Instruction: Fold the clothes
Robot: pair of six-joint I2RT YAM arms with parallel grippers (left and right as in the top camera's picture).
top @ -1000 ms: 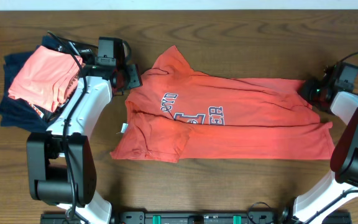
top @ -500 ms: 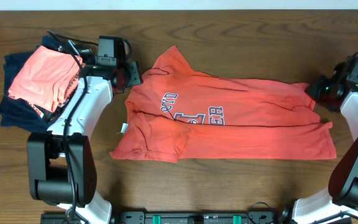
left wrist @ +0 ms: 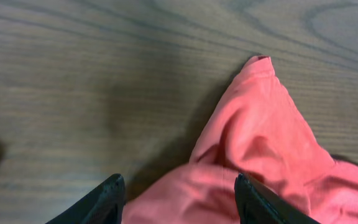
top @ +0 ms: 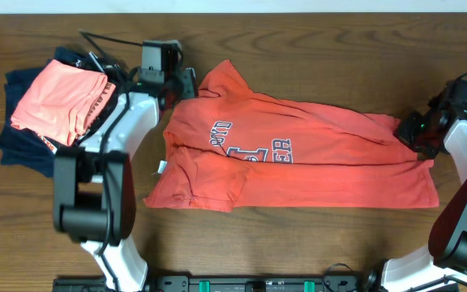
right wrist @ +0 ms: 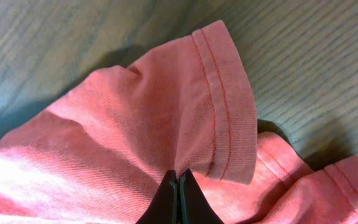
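The red-orange T-shirt lies across the table, lettering up, its lower left part folded over. My left gripper is open above the shirt's upper left corner; in the left wrist view its fingers hover over a ridge of the fabric. My right gripper is at the shirt's upper right corner. In the right wrist view its fingers are shut on the fabric just below the stitched hem.
A salmon-pink garment lies on navy and dark garments at the far left. A small white tag sticks out at the shirt's left edge. Bare wood shows in front of and behind the shirt.
My left gripper has moved right and back toward the shirt's upper left corner. My right gripper has shifted slightly along the right corner, which stays in its grip.
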